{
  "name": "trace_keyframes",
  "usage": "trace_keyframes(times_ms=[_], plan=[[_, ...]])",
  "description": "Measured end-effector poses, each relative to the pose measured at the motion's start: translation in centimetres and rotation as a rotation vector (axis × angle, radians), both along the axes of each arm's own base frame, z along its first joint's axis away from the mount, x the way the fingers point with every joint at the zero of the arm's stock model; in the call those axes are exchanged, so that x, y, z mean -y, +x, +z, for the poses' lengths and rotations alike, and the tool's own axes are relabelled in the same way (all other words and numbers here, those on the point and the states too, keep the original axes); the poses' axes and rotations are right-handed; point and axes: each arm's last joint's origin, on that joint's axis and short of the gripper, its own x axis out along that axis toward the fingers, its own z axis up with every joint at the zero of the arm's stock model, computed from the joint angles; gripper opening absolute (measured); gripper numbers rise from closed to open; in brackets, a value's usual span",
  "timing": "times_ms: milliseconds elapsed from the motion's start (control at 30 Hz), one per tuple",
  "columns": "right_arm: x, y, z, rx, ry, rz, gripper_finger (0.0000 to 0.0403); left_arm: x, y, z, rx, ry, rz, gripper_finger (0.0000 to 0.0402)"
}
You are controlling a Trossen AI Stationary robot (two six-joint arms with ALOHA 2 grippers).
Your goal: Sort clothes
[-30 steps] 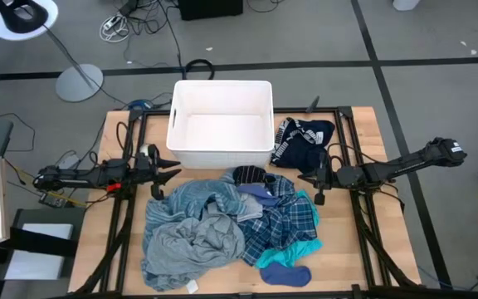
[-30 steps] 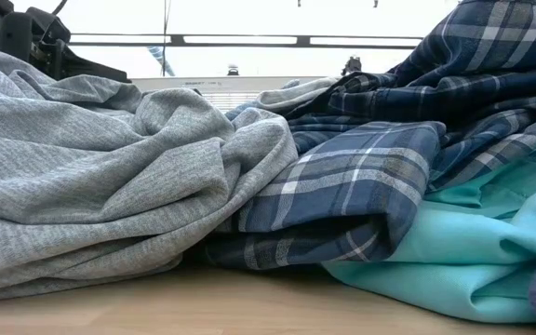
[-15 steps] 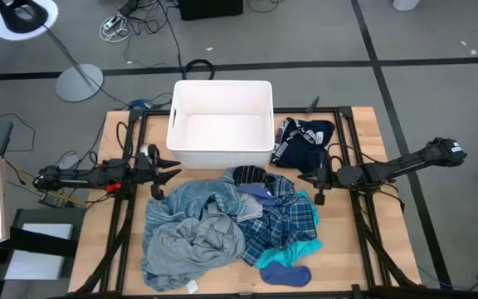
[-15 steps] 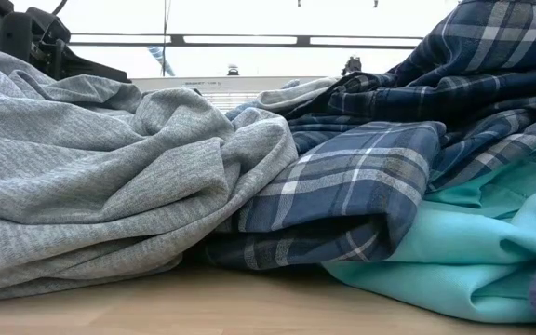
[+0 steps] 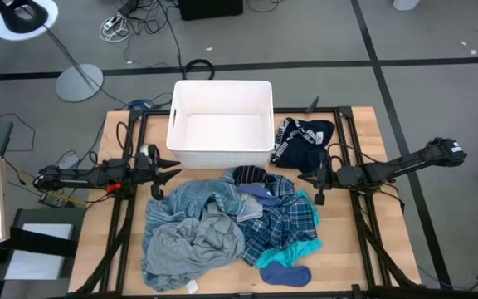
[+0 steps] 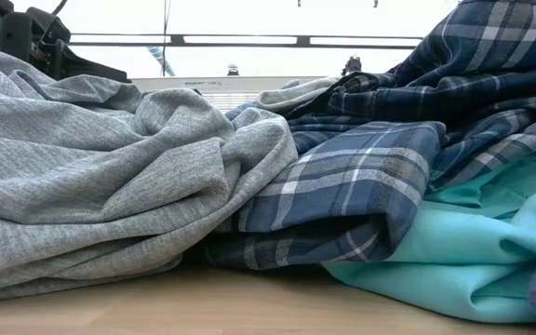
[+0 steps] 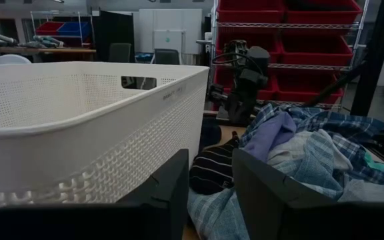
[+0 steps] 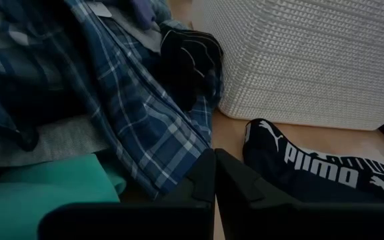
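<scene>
The overhead picture is evenly lit, with soft shadows. At table level, the background in the upper part is overexposed and white. In the wrist pictures, the near fingers (image 7: 172, 193) are dark and blurred.

A matt, perforated white plastic bin (image 5: 221, 124) is seen on a pale wooden table (image 5: 347, 232). Soft grey jersey (image 6: 91, 195), woven plaid (image 6: 342, 186) and smooth turquoise cloth (image 6: 454, 261) are heaped.

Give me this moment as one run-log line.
left gripper: open, beside clothes pile | right gripper: shut, empty, right of blue plaid shirt | white bin: empty | grey shirt: untouched
</scene>
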Motion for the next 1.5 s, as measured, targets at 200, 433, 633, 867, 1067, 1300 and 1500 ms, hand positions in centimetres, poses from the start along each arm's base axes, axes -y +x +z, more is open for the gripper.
trace_keyframes(times_ms=[200, 433, 633, 867, 1067, 1300, 1500], plan=[[0.00, 0.00, -0.01, 0.000, 0.000, 0.000, 0.0008, 0.00, 0.00, 0.00, 0.000, 0.000, 0.000, 0.0121], [0.00, 0.00, 0.00, 0.000, 0.000, 0.000, 0.0008, 0.00, 0.00, 0.00, 0.000, 0.000, 0.000, 0.0121], [0.00, 0.00, 0.00, 0.000, 0.000, 0.000, 0.0007, 0.00, 0.00, 0.00, 0.000, 0.000, 0.000, 0.0121], [0.00, 0.00, 0.00, 0.000, 0.000, 0.000, 0.0008, 0.00, 0.00, 0.00, 0.000, 0.000, 0.001, 0.0121], [0.00, 0.00, -0.01, 0.000, 0.000, 0.000, 0.0008, 0.00, 0.00, 0.00, 0.000, 0.000, 0.000, 0.0121], [-0.01, 0.00, 0.00, 0.012, 0.043, -0.014, 0.0008, 0.00, 0.00, 0.00, 0.000, 0.000, 0.000, 0.0121], [-0.19, 0.24, 0.52, 0.147, 0.399, -0.083, 0.0008, 0.00, 0.00, -0.01, 0.000, 0.000, 0.000, 0.0121]])
